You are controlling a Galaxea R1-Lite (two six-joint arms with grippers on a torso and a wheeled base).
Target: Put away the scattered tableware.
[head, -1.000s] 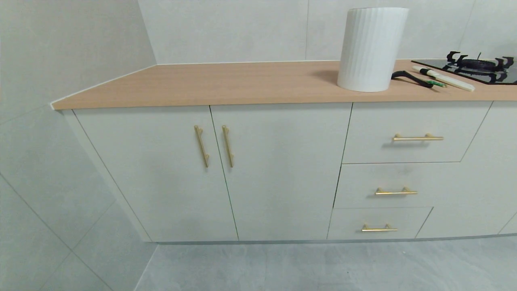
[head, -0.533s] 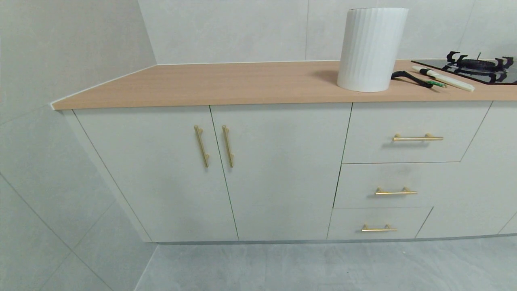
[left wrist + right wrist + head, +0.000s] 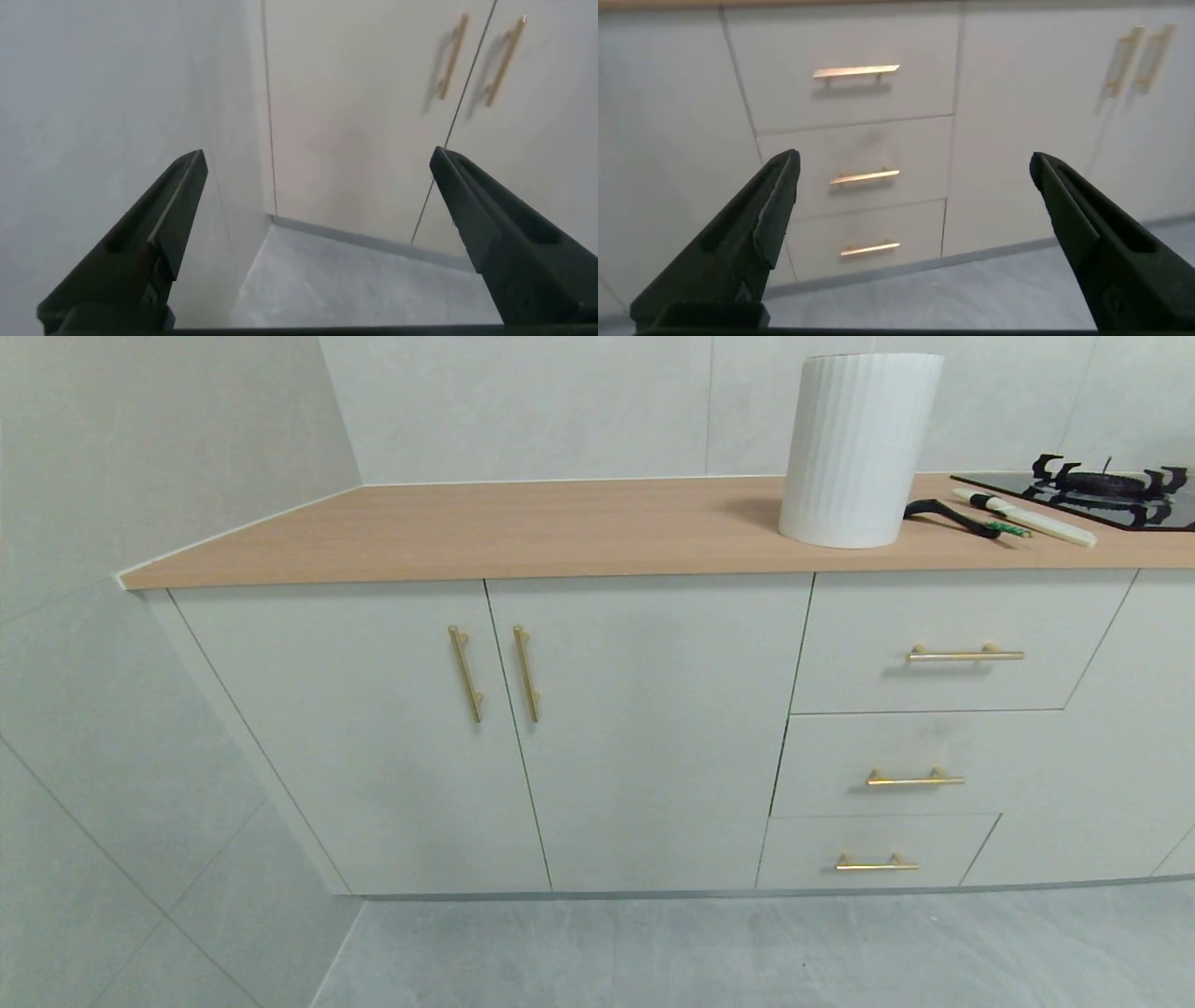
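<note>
The left gripper and right gripper hang wide open, empty, facing the cabinet. The utensils lie on the countertop at 2 o'clock, just beside the canister, long axes 10-to-4; the right gripper is probably nearer.

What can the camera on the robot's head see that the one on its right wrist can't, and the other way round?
Head view alone: the wooden countertop with a white ribbed container, utensils beside it and a stove burner. Right wrist view alone: the right gripper, open, facing the cabinet. Both: the three drawers.
</note>
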